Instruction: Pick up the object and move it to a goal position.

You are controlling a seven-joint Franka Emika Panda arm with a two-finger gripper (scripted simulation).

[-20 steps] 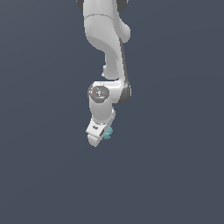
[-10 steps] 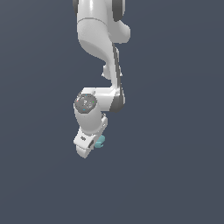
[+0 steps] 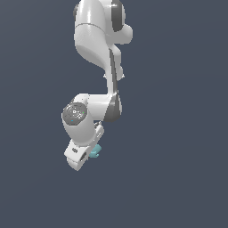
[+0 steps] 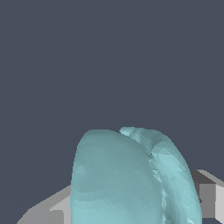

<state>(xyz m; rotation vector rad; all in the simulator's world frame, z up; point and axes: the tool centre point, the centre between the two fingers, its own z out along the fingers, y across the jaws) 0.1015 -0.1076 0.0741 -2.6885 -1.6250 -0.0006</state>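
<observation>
You had the white arm reaching down from the top of the exterior view, bent at a joint with a grey round cap, and ending in the gripper low and toward the exterior view's left. The gripper head was tilted, its lower end pointing down and leftward in that view. The teal object sat right at the gripper's side, touching the white head, and only a small part of it showed past the housing, on the exterior view's right of it.

From the wrist view you saw the object up close, a matte pale cyan lump with two rounded lobes pressed together, filling much of the frame. A grey finger flanked it on one side and another grey piece on the other, both right against its surface, so the claw was closed around the lump and holding it.

Everything else in both views was a plain dark slate-blue background, with no surface edge you could make out
</observation>
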